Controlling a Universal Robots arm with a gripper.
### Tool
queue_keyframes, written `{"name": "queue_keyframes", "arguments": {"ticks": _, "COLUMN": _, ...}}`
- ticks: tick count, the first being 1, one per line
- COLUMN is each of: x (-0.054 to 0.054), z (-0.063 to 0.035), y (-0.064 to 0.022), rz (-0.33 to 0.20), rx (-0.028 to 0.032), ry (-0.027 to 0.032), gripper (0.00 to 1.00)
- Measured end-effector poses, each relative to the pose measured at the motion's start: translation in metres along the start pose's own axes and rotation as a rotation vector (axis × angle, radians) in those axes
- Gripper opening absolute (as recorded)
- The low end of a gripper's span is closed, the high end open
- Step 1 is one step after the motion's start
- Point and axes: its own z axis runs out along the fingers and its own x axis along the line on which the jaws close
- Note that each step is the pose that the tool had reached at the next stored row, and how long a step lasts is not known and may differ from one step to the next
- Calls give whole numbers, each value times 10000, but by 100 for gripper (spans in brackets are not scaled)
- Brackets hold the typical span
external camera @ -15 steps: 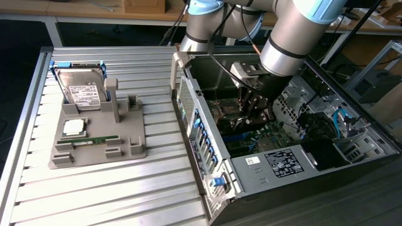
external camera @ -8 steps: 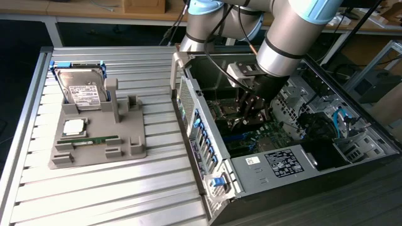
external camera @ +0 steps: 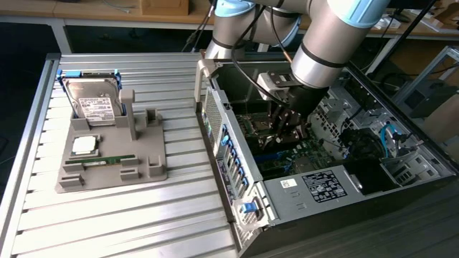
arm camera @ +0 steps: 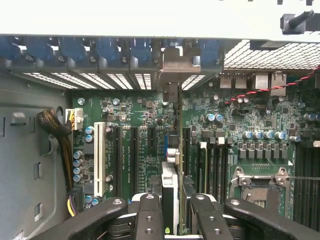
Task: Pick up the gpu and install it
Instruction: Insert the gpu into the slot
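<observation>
Most of the pickup is done: the gpu is off the tabletop and clamped edge-on between the fingers of the end effector, which stand partly closed on it. It hangs inside the open computer case, just over the motherboard, its silver bracket towards the rear slot openings. Seating appears unfinished. Reaching steeply down from above, the arm holds the wrist inside the case.

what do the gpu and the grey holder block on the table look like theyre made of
gpu: seen edge-on, apparently thin circuit board with a silver, likely metal bracket, dull sheen.
holder block: matte uniform grey with blocky moulded slots, probably plastic, possibly printed.
</observation>
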Motion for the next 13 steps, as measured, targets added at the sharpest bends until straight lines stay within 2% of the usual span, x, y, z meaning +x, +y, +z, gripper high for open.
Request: {"name": "queue_keyframes", "arguments": {"ticks": 13, "x": 4, "z": 34, "y": 8, "rz": 0, "rx": 0, "ry": 6, "gripper": 27}}
